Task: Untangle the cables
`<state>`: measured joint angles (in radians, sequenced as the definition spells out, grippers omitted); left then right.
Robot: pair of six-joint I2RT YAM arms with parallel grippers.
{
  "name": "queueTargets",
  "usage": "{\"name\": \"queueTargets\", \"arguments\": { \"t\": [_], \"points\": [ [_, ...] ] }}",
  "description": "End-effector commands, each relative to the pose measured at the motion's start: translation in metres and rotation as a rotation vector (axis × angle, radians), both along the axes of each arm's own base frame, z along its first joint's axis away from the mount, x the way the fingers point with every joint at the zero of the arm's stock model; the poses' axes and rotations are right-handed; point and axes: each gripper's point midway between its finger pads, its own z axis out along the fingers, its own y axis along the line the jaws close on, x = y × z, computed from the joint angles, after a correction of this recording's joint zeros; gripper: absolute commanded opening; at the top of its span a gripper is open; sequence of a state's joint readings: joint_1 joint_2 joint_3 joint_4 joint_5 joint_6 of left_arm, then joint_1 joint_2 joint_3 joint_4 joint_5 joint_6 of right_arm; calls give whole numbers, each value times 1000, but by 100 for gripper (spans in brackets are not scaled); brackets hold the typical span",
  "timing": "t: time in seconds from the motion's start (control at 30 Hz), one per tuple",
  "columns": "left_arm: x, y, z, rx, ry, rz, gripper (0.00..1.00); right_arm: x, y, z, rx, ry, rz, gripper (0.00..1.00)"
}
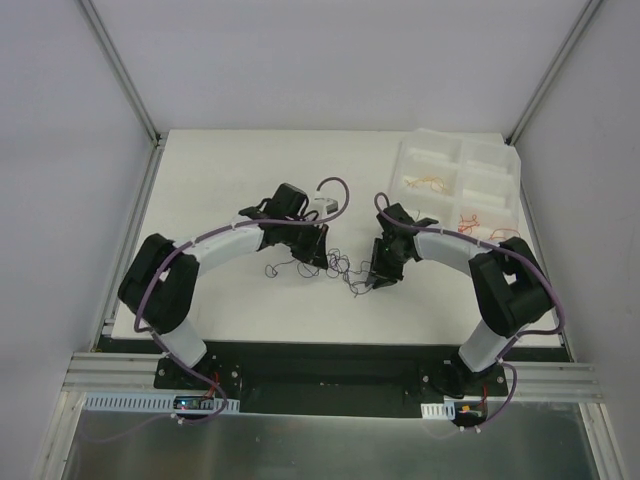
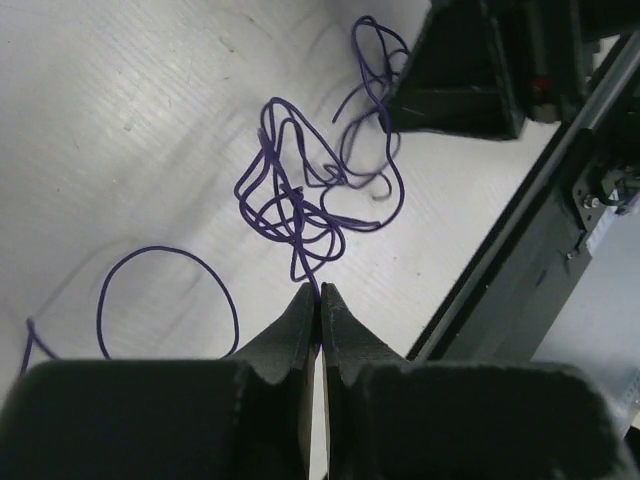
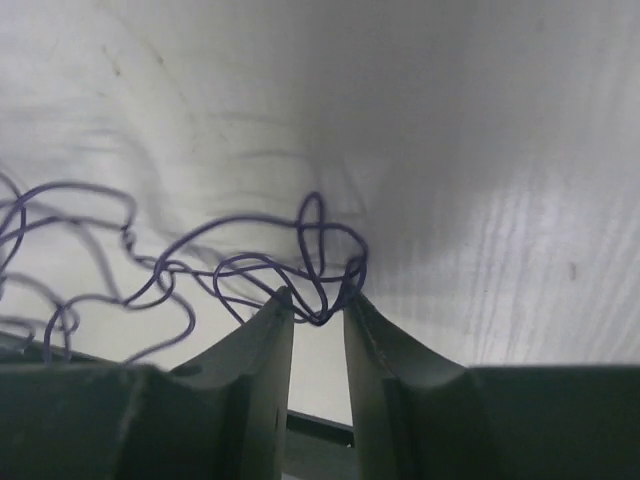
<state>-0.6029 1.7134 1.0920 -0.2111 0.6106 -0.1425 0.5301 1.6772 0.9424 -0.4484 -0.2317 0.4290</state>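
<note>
A tangle of thin purple cables (image 1: 340, 268) lies on the white table between my two grippers. In the left wrist view the knot of cables (image 2: 300, 205) sits just ahead of my left gripper (image 2: 320, 292), which is shut on one purple strand running out of it; a loose loop curls to the left. My left gripper (image 1: 318, 258) is at the tangle's left end and my right gripper (image 1: 375, 283) at its right end. In the right wrist view my right gripper (image 3: 318, 300) stands with a gap between its fingers, and a loop of the cables (image 3: 320, 250) dips between the tips.
A white compartmented tray (image 1: 505, 165) stands at the back right with thin orange wires (image 1: 430, 183) and red wires (image 1: 470, 222) in it. The black rail (image 2: 500, 290) of the table's near edge runs in front of the tangle. White walls enclose the table.
</note>
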Motion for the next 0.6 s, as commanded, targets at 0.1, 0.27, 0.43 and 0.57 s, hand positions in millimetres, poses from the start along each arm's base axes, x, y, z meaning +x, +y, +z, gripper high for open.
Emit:
{"name": "queueTargets", "arguments": {
  "t": [0.1, 0.27, 0.43, 0.57],
  "points": [
    [2, 25, 92, -70, -239, 182, 0, 10, -56, -13, -283, -64, -90, 8],
    [23, 97, 161, 51, -521, 512, 0, -6, -102, -12, -403, -85, -120, 0],
    [36, 196, 245, 181, -764, 961, 0, -14, -127, 4, -391, -113, -186, 0],
    [35, 234, 311, 210, -909, 1093, 0, -20, -136, 11, -404, -119, -198, 0]
  ]
}}
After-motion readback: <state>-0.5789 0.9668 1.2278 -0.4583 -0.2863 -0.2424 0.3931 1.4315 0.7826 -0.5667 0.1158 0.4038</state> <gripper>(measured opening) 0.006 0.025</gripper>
